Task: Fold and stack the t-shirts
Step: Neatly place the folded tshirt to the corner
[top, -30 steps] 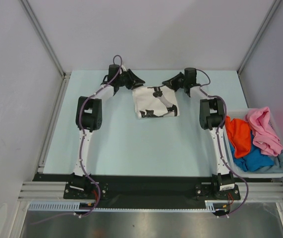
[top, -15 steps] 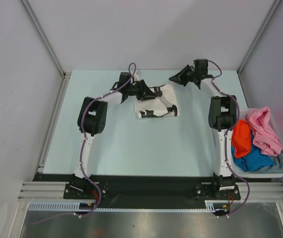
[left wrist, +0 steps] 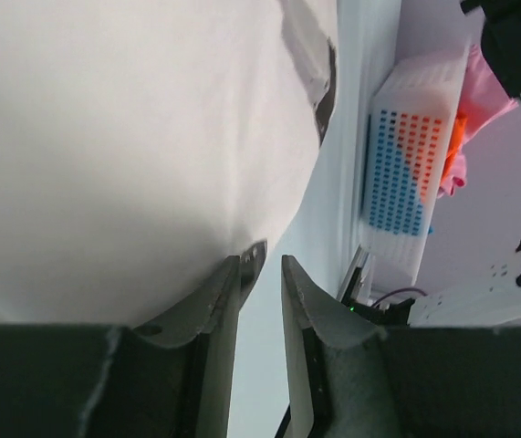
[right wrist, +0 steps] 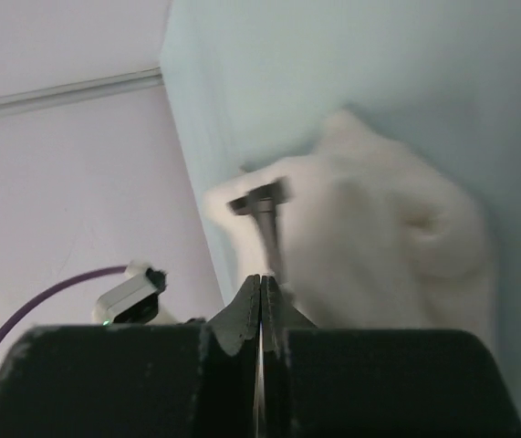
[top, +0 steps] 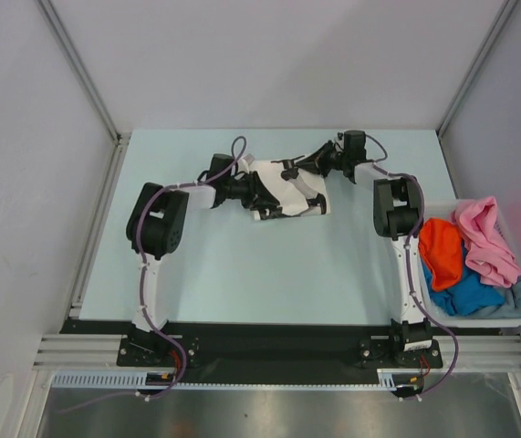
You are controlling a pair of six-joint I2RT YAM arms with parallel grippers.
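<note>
A white t-shirt (top: 307, 193) with a black print lies folded at the back middle of the table. My left gripper (top: 265, 193) lies low at its left side. In the left wrist view the white cloth (left wrist: 132, 137) presses against the outer side of one finger. The left gripper (left wrist: 271, 260) stands a little open with only bare table in the gap. My right gripper (top: 289, 170) is over the shirt's far edge. It (right wrist: 260, 278) is shut on nothing, with the white cloth (right wrist: 379, 255) just ahead. Orange (top: 441, 251), pink (top: 485, 239) and bright blue (top: 468, 292) t-shirts sit in the bin.
The pale plastic bin (top: 479, 319) stands at the right edge of the table beside the right arm's base; its perforated wall (left wrist: 406, 164) shows in the left wrist view. A grey-blue cloth (top: 520, 297) lies at its near right corner. Walls enclose the table on three sides.
My left gripper has moved toward me from the shirt's far left corner onto its left side. My right gripper swung back and away, then returned over the shirt's far edge.
</note>
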